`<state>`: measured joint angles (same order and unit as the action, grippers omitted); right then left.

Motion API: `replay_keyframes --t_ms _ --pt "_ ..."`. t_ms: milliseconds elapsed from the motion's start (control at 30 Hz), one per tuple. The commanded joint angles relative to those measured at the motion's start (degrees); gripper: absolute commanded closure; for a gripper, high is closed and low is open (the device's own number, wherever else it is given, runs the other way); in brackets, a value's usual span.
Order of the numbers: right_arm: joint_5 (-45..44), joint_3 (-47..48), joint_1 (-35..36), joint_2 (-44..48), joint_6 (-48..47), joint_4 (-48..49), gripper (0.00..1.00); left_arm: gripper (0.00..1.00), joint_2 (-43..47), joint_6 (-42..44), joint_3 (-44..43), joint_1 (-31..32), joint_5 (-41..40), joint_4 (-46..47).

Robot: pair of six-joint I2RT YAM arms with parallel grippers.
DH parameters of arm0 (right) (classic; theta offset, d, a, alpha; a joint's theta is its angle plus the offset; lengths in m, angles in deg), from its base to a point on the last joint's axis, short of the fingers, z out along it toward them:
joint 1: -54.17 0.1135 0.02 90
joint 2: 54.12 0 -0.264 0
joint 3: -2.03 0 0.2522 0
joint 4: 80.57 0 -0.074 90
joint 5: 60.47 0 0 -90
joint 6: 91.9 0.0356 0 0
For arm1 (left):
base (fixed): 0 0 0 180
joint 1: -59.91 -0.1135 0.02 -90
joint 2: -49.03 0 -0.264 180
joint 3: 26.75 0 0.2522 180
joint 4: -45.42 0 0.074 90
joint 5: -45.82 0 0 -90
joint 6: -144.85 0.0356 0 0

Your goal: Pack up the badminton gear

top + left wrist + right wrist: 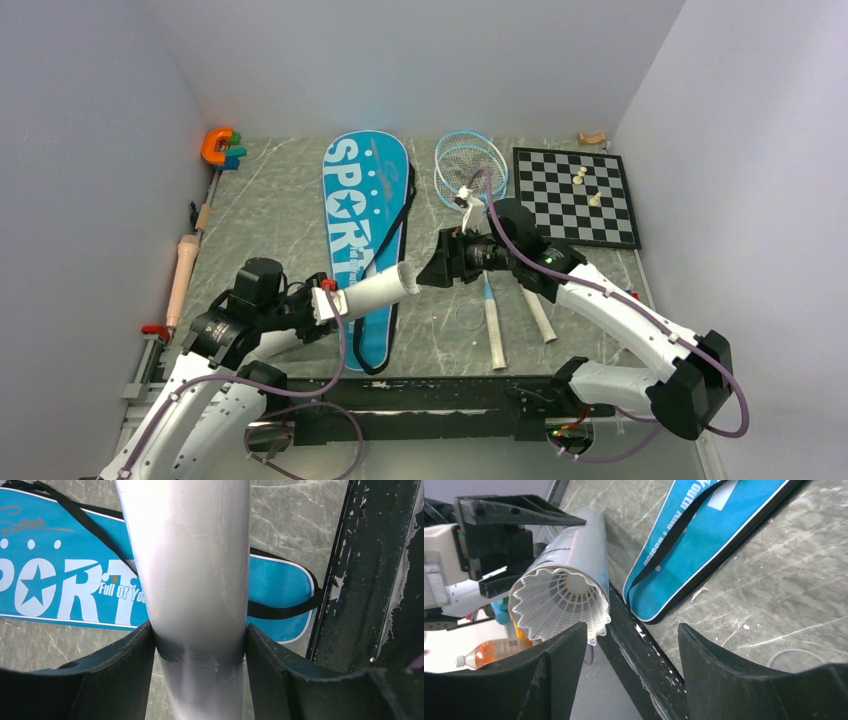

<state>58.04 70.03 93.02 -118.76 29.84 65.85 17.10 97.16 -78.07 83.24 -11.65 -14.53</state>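
Support comes from the left gripper (pixel 325 300), closed around the long white tube (pixel 378 288) and tilting its mouth, apparently for loading, toward the right gripper (pixel 631 645), whose jaws stand wide and empty just beside the white lattice-skirted shuttlecock (pixel 560 602) lodged in that mouth.

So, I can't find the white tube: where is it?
Top view, centre-left: the white tube is held in the left hand, slanting over the SPORT bag, its mouth facing the right hand.
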Motion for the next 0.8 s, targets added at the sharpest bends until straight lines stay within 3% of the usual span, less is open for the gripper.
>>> replay_keyframes --t_ms 0,767 --pt "-1.8 0.2 1.6 -1.8 0.2 3.4 0.31 0.57 -0.2 0.0 -3.0 0.2 3.0 1.9" --pt "-3.9 -0.5 7.8 -8.3 3.1 8.7 0.46 0.57 0.2 -1.2 -4.6 0.2 5.1 2.0"
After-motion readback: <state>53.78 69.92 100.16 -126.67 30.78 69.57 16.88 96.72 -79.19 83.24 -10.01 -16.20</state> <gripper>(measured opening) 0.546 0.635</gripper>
